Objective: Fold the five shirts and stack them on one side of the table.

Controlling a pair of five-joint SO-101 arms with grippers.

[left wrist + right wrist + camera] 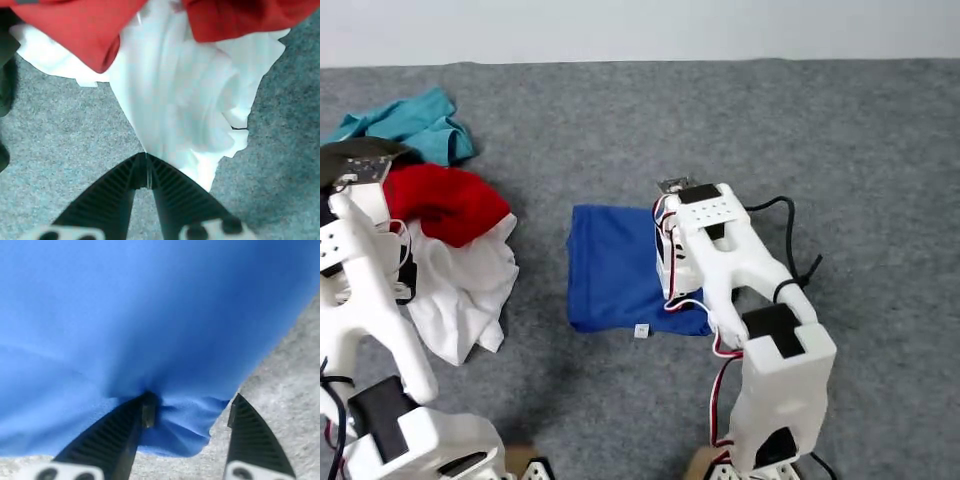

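A blue shirt (615,270) lies folded into a rectangle in the middle of the grey table. My right arm (720,250) hangs over its right edge. The right gripper (191,410) is open: one finger presses into the blue shirt (150,315) and dents the cloth, the other stands over the shirt's edge and the mat. At the left, a white shirt (465,285) lies crumpled with a red shirt (445,200) partly on top. My left gripper (146,172) is shut on a corner of the white shirt (180,100), below the red shirt (75,30).
A teal shirt (415,125) is bunched at the far left corner, with a dark garment (360,155) beside it. The right half of the grey mat (880,180) is bare. Cables loop off the right arm (790,260).
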